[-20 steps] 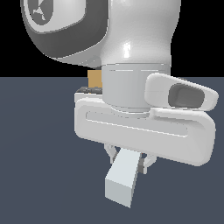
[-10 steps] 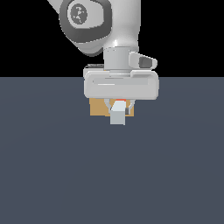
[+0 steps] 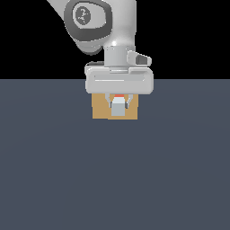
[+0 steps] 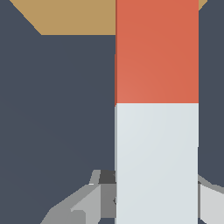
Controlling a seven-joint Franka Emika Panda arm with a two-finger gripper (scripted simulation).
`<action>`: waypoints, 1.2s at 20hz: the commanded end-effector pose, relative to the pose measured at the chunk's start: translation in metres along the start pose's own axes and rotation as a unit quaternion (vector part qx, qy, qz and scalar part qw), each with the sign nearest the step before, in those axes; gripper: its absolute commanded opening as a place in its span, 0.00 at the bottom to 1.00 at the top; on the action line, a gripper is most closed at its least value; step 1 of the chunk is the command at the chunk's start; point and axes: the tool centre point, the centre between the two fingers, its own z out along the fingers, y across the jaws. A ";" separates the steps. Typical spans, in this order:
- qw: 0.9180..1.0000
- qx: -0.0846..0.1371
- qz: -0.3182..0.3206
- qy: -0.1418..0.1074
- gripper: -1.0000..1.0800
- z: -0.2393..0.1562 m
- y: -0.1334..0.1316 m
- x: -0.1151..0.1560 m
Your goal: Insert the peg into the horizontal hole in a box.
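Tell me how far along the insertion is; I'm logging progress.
Done: the gripper holds the slim orange-red, grey-ended square peg. In hand: the peg points at the tan cubic box, lined up in the exterior view. Left: whether its tip has entered is hidden, so pushing it home remains.

We see a glossy white arm [image 3: 119, 54] with a dark grey joint cap bearing a pale mark, a broad white hand block, and short grey fingers [image 3: 109, 103].

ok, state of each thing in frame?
gripper: shut on the peg, in front of the box
peg: held by its pale end, orange end pointing at the box
box: on the floor, partly hidden by the gripper
hole: not visible, insertion can't be judged
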 end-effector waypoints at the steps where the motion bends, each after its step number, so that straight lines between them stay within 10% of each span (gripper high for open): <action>1: 1.000 0.000 0.000 0.000 0.00 0.000 0.000 0.000; 12: 1.000 0.000 0.000 0.001 0.00 -0.002 0.001 0.010; 24: 1.000 -0.001 0.000 0.001 0.00 -0.003 0.000 0.099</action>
